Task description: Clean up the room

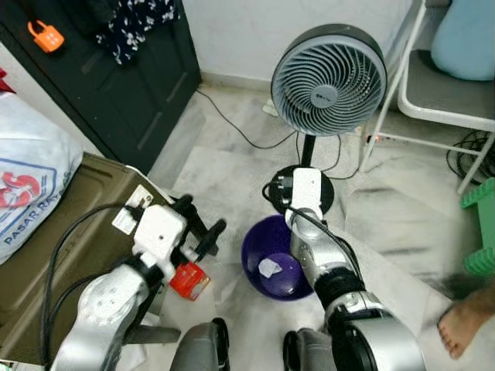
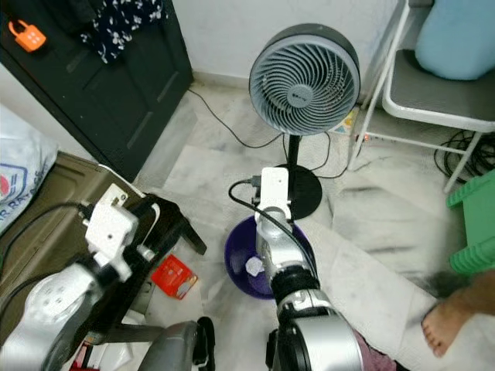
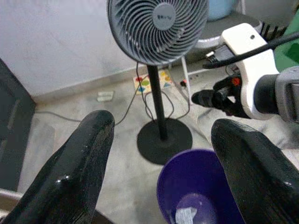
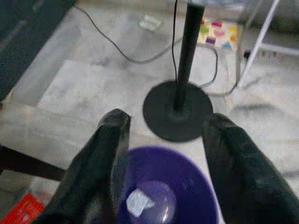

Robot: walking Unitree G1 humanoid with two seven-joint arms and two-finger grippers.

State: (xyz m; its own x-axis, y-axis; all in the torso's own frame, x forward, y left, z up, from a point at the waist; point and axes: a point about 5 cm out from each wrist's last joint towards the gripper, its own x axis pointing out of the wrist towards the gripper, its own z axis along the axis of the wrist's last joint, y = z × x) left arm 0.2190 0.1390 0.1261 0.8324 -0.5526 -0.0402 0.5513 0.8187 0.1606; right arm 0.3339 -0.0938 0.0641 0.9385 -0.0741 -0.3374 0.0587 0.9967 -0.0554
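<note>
Paper scrap (image 4: 138, 202) lies in purple bowl (image 4: 187, 172), just below right gripper (image 4: 163, 154), fingers spread, empty. Left gripper (image 3: 163, 154) also spread, empty, beside the bowl. Head views add a red packet (image 2: 174, 276), perhaps a carton, under the left gripper. Marble floor (image 1: 232, 170); fan (image 1: 329, 77) beyond the bowl.

Both arms are silver, rounded metal segments with a black ribbed band near each elbow. Each wrist carries a white boxy housing, fed by black cables looping along the forearm. The left gripper (image 1: 203, 230) and right gripper (image 3: 205, 98) have long, glossy black fingers (image 3: 79, 163) with blunt, rounded tips.
</note>
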